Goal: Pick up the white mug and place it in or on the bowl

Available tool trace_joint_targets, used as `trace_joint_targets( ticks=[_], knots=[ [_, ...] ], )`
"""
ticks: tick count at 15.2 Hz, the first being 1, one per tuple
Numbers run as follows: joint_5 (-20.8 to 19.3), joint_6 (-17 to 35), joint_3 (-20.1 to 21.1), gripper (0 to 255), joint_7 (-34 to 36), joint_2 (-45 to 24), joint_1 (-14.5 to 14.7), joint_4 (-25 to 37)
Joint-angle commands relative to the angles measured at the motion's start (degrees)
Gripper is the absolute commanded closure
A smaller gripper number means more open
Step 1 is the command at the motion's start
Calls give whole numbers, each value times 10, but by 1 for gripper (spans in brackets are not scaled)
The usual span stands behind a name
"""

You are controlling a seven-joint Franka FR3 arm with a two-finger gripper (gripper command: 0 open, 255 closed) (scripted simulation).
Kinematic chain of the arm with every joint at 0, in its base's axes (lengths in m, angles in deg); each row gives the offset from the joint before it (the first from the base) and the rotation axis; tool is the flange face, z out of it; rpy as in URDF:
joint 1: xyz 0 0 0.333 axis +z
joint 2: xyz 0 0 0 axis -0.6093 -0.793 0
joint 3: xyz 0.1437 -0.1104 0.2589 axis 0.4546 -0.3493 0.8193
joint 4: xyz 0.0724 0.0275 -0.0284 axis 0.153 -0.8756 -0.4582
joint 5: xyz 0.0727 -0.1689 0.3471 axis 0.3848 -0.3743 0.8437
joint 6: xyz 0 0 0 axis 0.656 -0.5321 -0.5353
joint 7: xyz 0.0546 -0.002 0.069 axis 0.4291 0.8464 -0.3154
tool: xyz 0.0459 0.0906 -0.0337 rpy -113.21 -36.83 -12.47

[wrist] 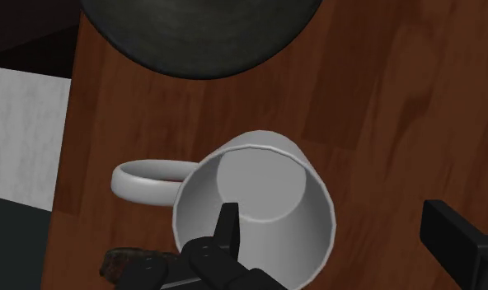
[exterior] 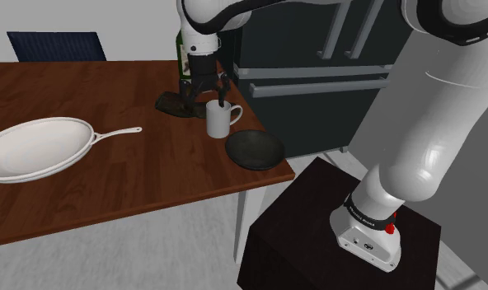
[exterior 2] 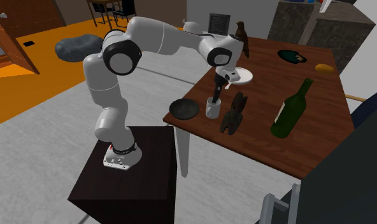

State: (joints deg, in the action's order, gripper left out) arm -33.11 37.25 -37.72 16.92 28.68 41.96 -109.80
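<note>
Claw (exterior: 217,99) gapes over the white mug (exterior: 218,121); one finger inside the rim, the other outside.

Arm (exterior 2: 162,35) is stretched way out from its base, elbow up high, with the wrist bent so the gripper (exterior: 212,97) points straight down. Fingers (wrist: 227,235) are spread wide apart, not pinched together.

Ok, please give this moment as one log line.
gripper: open, one finger inside white mug | white mug: upright on table | bowl: beside white mug
</note>
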Motion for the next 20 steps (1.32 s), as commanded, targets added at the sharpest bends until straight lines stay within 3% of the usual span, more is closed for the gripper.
trace_joint_targets(
  ticks=[1,3,11,12,20],
  knots=[
    [0,18,0,0,-1,0,0,-18],
    [0,38,0,0,-1,-1,1,-37],
    [0,38,0,0,-1,-1,1,-36],
    [0,38,0,255,-1,-1,1,-36],
    [0,38,0,255,-1,-1,1,-36]
  ],
)
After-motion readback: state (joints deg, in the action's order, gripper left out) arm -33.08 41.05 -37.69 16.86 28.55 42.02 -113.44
